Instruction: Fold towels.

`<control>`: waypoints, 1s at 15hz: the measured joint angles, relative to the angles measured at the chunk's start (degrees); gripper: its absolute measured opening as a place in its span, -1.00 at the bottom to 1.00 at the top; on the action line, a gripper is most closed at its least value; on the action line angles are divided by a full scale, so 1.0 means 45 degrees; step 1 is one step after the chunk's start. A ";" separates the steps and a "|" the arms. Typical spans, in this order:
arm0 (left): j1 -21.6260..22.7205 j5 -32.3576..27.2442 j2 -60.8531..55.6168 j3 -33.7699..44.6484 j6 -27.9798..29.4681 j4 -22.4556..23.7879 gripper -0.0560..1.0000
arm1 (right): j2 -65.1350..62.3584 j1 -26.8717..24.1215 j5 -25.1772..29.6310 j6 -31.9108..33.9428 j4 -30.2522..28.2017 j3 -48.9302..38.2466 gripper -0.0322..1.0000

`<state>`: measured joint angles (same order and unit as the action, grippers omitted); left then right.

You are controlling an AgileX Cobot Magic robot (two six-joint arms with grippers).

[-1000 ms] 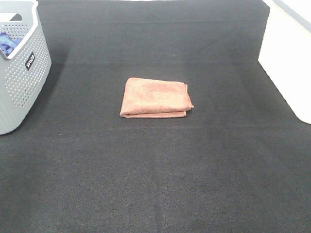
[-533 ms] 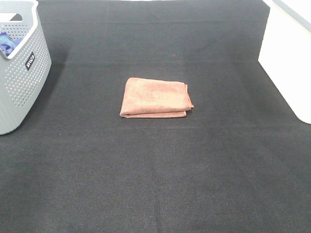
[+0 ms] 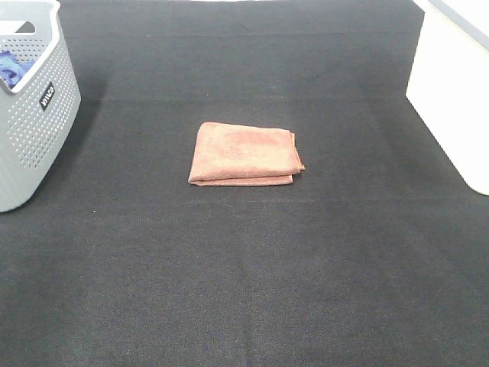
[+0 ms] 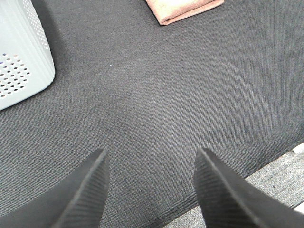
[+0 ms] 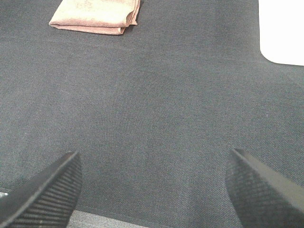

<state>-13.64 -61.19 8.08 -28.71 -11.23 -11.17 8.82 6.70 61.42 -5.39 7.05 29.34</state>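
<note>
Exterior high view: folded towel is lying mid-worktop, right of the basket. Left claw and right claw are hanging apart, empty.

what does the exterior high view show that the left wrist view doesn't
Only the exterior high view shows the blue cloth inside the grey perforated basket, the white bin on the right, and the whole folded terracotta towel.

Only the left wrist view shows the left claw, its two dark fingers spread open over bare mat, and the mat's edge.

Both show the black mat, the basket and the towel, though the wrist view catches only one corner of the towel.
</note>
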 joint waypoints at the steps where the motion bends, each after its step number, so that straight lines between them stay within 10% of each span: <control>1: 0.0000 0.0000 0.0000 0.0000 0.0000 0.0000 0.11 | 0.0000 0.0000 0.0000 0.0000 0.0000 0.0000 0.58; 8: 0.0140 0.0013 0.0000 0.0000 0.0000 0.0000 0.11 | 0.0000 -0.0051 0.0000 0.0013 0.0038 0.0000 0.58; 15: 0.2916 0.0038 -0.0102 0.0000 0.0000 0.0000 0.11 | -0.0127 -0.1171 -0.0025 0.0013 0.0229 0.0000 0.58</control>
<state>-0.52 -61.02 7.62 -28.71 -11.23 -11.17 8.25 1.43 61.31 -5.33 8.08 29.34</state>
